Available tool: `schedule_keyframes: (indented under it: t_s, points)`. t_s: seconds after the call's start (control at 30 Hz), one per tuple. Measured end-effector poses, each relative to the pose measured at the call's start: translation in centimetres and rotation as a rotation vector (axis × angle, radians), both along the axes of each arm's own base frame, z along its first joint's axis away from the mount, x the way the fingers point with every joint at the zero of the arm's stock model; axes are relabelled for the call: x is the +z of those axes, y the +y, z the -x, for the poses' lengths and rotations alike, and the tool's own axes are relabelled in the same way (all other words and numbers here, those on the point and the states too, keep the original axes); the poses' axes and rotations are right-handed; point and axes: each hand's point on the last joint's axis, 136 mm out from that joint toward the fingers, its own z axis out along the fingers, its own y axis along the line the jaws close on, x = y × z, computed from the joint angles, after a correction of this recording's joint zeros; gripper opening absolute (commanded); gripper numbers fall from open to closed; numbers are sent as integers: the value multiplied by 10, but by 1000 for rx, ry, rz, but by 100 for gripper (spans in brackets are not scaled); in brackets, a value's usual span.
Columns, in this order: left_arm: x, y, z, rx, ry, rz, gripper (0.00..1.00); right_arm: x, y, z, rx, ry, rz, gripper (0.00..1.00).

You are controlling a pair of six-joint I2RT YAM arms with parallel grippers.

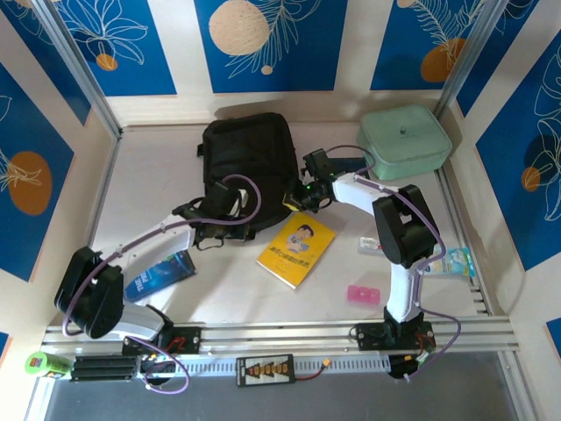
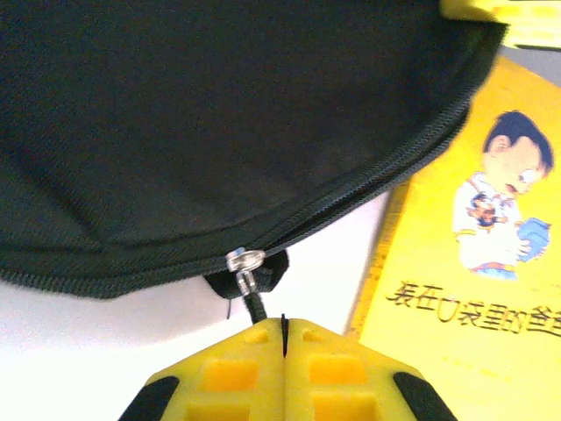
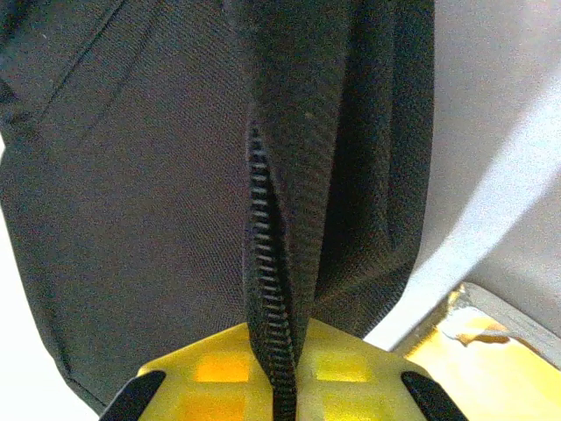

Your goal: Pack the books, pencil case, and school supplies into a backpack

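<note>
Pinches the silver zip pull (image 2: 247, 267) of the slack black backpack (image 1: 248, 162) in the left pincer (image 2: 284, 331), clamps its toothed zip edge (image 3: 263, 228) in the right pincer (image 3: 282, 340).

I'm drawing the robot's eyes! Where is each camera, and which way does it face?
Top: above and behind the arms, facing down at the table; both arms show, left tool and right tool at the backpack.
Left wrist: on the left arm, facing the backpack's zip pull, pinched in its tool.
Right wrist: on the right arm, facing the backpack's zip edge, clamped in its tool.
All share the backpack; top and left wrist share the yellow book.
</note>
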Motion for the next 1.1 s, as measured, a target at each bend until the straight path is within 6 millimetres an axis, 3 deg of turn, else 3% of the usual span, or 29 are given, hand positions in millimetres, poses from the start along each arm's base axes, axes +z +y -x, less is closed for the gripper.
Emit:
schedule_keyframes:
  t_s: [0.23, 0.43, 0.6, 0.7, 0.87, 0.97, 1.1]
  points:
    - [2, -41, 7, -100, -6, 68, 0, 8, -5, -13, 19, -45, -6, 16]
    - [-1, -63, -6, -120, 6, 71, 0, 15, -24, -14, -22, -38, 6, 45]
    - [5, -67, -11, -118, -10, 85, 0, 42, -38, 15, -61, -26, -18, 61]
    - [5, -68, -11, -117, -8, 89, 0, 47, -29, 39, -65, 11, -43, 66]
    - [5, -68, -11, -114, -7, 91, 0, 38, 6, 74, -36, 97, -69, 70]
    - [5, -67, -10, -113, -8, 91, 0, 39, 20, 80, -43, 117, -84, 71]
    - [9, -61, -6, -107, -21, 89, 0, 31, 21, 73, -95, 146, -80, 69]
